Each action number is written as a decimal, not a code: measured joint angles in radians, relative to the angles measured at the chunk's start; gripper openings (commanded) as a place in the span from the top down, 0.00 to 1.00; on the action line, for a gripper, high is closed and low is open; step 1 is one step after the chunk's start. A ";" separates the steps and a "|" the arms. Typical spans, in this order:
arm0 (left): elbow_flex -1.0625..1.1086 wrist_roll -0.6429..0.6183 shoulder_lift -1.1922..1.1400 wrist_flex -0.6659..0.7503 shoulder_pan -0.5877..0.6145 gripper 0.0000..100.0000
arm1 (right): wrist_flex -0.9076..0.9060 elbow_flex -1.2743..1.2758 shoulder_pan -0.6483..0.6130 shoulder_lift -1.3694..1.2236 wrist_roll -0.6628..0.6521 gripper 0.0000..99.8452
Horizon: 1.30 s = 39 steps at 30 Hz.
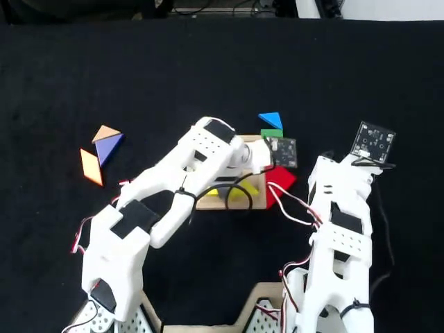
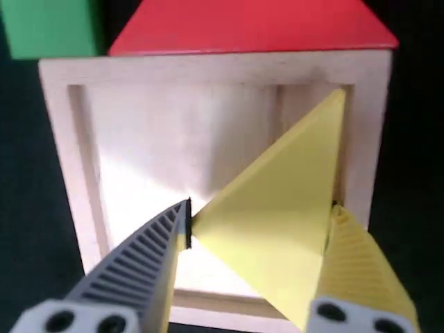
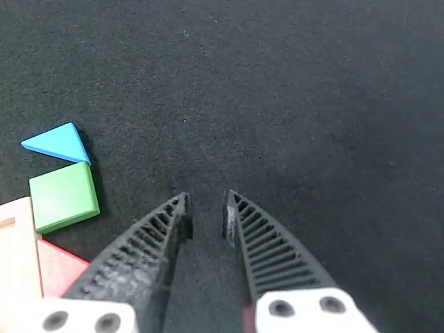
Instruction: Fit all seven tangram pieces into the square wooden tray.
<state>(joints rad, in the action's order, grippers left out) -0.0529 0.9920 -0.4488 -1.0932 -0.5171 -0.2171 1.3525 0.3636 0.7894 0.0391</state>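
Yellow triangle (image 2: 277,236) is between the left claw's (image 2: 260,216) two opening fingers, tilted over the wooden tray (image 2: 208,69) right below it. The right claw (image 3: 206,216) is open a little and holds nothing. A green square (image 3: 64,195) lies off to its side.

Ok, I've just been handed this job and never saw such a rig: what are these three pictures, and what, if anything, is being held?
Two white robot arms, the left arm and the right arm, sit side by side at a black table. The high view looks down on both. Each wrist view comes from a camera on one arm, looking along its gripper. The left gripper is opening around the yellow triangle, which is tilted inside the wooden tray. Just outside the tray lie a red triangle, a green square and a blue triangle. The right gripper hangs open above bare table, holding nothing. Farther off lie a tan triangle, a purple triangle and an orange parallelogram.
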 measured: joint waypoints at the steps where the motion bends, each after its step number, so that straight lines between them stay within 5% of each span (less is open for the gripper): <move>1: -0.006 -0.014 0.000 0.000 0.002 0.71 | 0.000 0.000 0.000 0.000 0.000 0.91; 20: -0.083 -0.023 -0.002 -0.100 0.014 0.70 | 0.000 0.000 0.000 0.000 0.000 0.91; 25: -0.135 -0.018 -0.002 -0.141 0.048 0.61 | 0.000 0.000 0.000 0.000 0.000 0.91; 39: -0.164 -0.018 -0.002 -0.130 0.083 0.66 | 0.000 0.000 0.000 0.000 0.000 0.91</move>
<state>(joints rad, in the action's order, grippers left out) -0.2171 0.9735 -0.4503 -1.2236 -0.4342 -0.2171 1.3525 0.3636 0.7894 0.0391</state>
